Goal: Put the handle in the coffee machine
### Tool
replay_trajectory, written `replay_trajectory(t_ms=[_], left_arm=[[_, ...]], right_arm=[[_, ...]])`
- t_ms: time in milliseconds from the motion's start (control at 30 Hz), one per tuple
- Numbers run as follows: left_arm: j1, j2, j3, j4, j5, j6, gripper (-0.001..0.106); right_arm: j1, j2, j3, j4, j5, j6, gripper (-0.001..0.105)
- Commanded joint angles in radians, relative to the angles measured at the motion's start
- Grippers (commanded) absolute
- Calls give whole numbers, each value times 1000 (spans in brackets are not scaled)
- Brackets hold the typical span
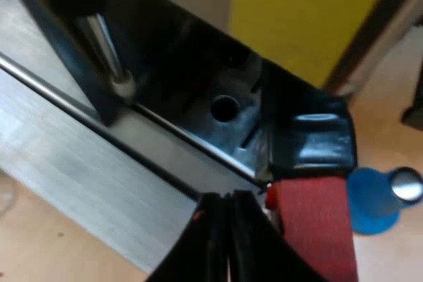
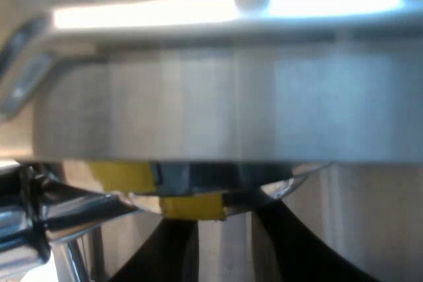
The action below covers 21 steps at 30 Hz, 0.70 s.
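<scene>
The handle [image 1: 312,163] sat at the front of the espresso machine [image 1: 99,163]. Its long axis ran from the dark part at the black recess out to the red end beside the left gripper [image 1: 228,206]. Its metal head was hidden. A blue tamper [image 1: 370,203] stood near. The left jaws were pressed together on nothing. The right gripper [image 2: 225,229], close under the machine's steel, had its jaws spread.

The red end [image 1: 310,229] of the dark handle [image 1: 310,137] runs off the picture's edge just beside the left claw [image 1: 228,196]. Where that handle meets the espresso machine [image 1: 99,163] is lost in shadow. Just beyond the right claw [image 2: 225,212], a broad metal body [image 2: 225,110] is blurred but is the espresso machine's steel housing. A yellow patch [image 2: 192,206] near one fingertip is unidentifiable.
</scene>
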Motion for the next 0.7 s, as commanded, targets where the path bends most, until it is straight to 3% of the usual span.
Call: replay_trajectory(t_ms=[33, 167, 400, 500, 633, 700], left_arm=[[-6, -5, -6, 44, -3, 4, 1], [-6, -5, -6, 102, 5, 4, 1], [-6, -7, -6, 179, 79, -8, 1], [-6, -7, -6, 188, 91, -48, 1], [-6, -7, -6, 193, 164, -148, 1], [-6, -7, -6, 203, 165, -160, 1]], right_arm=[[-8, -39, -29, -134, 27, -2, 23], [-8, -39, -29, -134, 27, -2, 23], [-8, -39, -29, -134, 27, -2, 23], [-8, -39, -29, -134, 27, -2, 23], [-8, -39, -29, -134, 27, -2, 23], [-8, -39, -29, -134, 27, -2, 23]])
